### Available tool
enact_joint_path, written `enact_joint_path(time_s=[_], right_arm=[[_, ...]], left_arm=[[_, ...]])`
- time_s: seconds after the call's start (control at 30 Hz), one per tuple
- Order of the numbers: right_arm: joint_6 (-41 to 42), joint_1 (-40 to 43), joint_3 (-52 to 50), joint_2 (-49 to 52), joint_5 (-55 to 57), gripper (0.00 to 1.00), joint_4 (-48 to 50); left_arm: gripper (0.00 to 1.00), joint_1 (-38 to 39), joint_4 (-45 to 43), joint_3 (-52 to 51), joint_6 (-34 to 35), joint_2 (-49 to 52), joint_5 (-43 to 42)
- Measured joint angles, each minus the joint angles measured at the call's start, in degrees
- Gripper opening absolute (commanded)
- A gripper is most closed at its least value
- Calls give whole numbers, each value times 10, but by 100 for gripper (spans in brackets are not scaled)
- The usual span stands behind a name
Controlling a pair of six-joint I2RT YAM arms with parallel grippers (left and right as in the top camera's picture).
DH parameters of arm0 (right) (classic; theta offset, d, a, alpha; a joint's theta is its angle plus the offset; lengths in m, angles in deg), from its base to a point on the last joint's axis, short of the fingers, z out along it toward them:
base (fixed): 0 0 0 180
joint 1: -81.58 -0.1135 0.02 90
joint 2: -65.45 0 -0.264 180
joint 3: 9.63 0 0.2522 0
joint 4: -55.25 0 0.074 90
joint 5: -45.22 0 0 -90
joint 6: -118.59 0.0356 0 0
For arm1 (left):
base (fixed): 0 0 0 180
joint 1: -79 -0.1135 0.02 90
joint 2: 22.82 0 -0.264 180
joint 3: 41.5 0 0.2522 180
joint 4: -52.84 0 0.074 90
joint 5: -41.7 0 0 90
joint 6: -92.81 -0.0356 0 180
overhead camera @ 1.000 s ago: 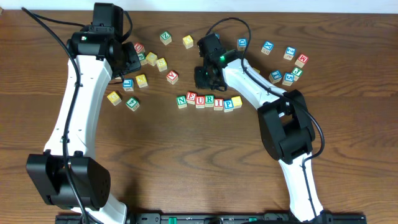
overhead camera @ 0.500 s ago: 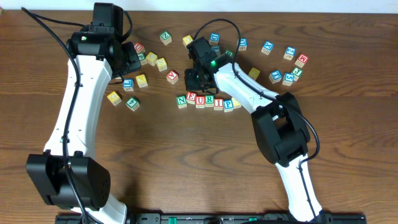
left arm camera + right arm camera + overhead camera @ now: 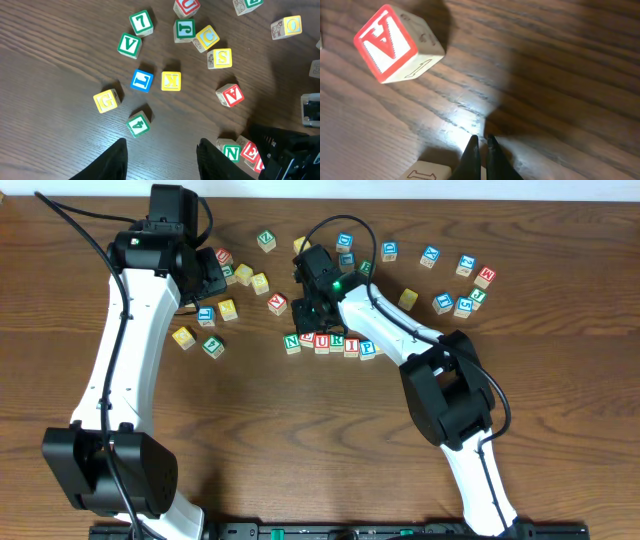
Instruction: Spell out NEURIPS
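Note:
Cubes N (image 3: 292, 342), E (image 3: 308, 340), U (image 3: 322, 342), R (image 3: 337, 342), I (image 3: 352, 346) and P (image 3: 368, 348) lie in a row at mid-table. A pale yellow-topped cube (image 3: 380, 345) sits at P's right end, partly under my right arm. My right gripper (image 3: 304, 322) is shut and empty, its tips low just behind N and E. In the right wrist view its tips (image 3: 481, 145) meet beside a cube's side (image 3: 427, 172). My left gripper (image 3: 162, 157) hangs open and empty over loose cubes, with N (image 3: 231, 151) at its right.
A red A cube (image 3: 277, 303) (image 3: 395, 42) lies just left of the right gripper. Loose cubes sit at the back left: blue (image 3: 142, 80), yellow K (image 3: 171, 81), yellow G (image 3: 106, 100), green 4 (image 3: 138, 124). More cubes (image 3: 465, 285) are scattered at the back right.
My right gripper has closed and swung left along the back of the row, from behind R and I to behind N and E. The left arm has not moved.

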Motion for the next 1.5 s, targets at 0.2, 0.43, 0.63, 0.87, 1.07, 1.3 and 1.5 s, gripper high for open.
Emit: enact_joint_path(time_s=[0.2, 0.43, 0.63, 0.87, 1.07, 1.3, 1.5], right_arm=[[-20, -1, 0, 0, -9, 1, -13], [-42, -1, 0, 0, -23, 1, -25], [-51, -1, 0, 0, -23, 4, -25], [-63, 0, 17, 0, -23, 7, -20], [-67, 0, 29, -9, -31, 8, -6], [-69, -27, 30, -10, -40, 8, 18], [-69, -78, 30, -10, -44, 9, 24]], left_arm=[[44, 0, 0, 0, 0, 0, 0], [44, 0, 0, 0, 0, 0, 0], [45, 0, 0, 0, 0, 0, 0], [44, 0, -1, 0, 0, 0, 0], [44, -10, 6, 0, 0, 0, 17], [44, -73, 16, 2, 0, -44, 33], [44, -117, 31, 14, 0, -90, 42]])
